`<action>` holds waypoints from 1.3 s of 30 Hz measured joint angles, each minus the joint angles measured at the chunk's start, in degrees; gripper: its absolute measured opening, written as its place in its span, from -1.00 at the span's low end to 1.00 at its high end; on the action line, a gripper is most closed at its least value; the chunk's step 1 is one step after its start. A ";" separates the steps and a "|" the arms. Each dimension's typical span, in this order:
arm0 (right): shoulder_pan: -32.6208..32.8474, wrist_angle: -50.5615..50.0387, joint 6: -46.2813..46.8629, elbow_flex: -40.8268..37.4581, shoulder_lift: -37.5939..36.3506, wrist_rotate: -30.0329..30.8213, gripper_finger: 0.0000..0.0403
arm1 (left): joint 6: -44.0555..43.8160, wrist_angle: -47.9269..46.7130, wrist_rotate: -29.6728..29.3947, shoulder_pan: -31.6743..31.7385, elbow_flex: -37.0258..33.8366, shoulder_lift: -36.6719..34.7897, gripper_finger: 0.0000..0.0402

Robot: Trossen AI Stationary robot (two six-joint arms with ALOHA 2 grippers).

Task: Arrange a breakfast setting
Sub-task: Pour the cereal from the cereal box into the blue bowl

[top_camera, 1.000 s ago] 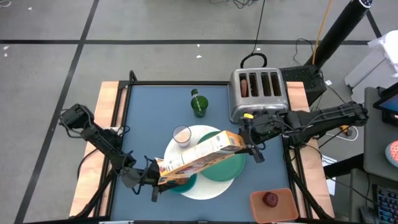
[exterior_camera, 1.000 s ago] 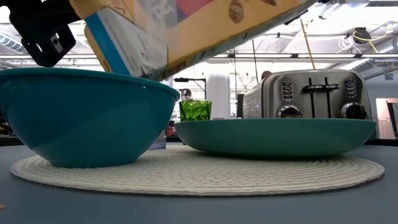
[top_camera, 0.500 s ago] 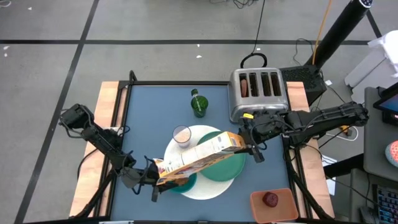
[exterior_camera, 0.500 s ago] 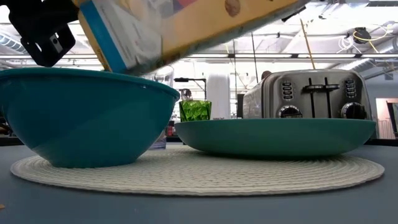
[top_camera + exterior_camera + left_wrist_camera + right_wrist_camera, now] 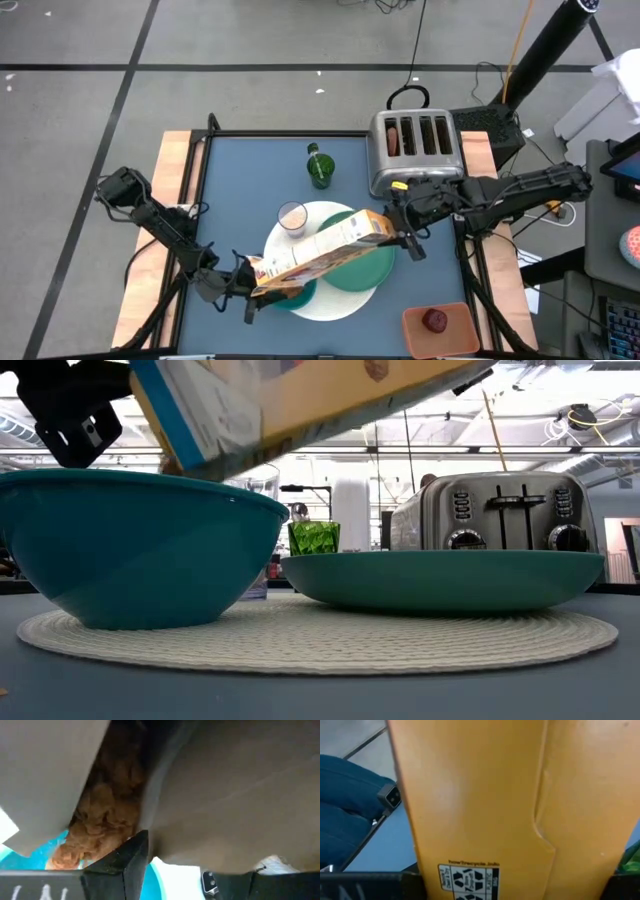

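Tilted yellow cereal box point(image 5: 320, 252) held across the setting, open lower end over the teal bowl point(image 5: 140, 545), brown cereal visible at the mouth point(image 5: 95, 832). Gripped at that end by the left end effector point(image 5: 247, 288), clenched on the box; gripped at the raised far-right end by the right end effector point(image 5: 403, 236), likewise clenched on it. Bowl and green plate point(image 5: 440, 578) side by side on the white round mat point(image 5: 330, 300) at surface centre. Milk glass point(image 5: 292, 217) at the mat's far-left edge, green cup point(image 5: 320, 170) farther back. Silver toaster point(image 5: 415, 150) far right; red fruit point(image 5: 435, 320) in the orange tray point(image 5: 412, 335) near right.
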 joint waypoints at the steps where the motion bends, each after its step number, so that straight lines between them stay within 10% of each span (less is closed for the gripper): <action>1: 0.00 -0.14 0.00 0.00 0.03 0.01 -0.01 | 0.00 -0.02 0.02 0.00 0.00 0.00 -0.01; 39: -0.02 0.20 0.20 -0.04 0.07 0.20 -0.01 | 0.37 0.07 0.21 0.00 0.02 -0.02 -0.01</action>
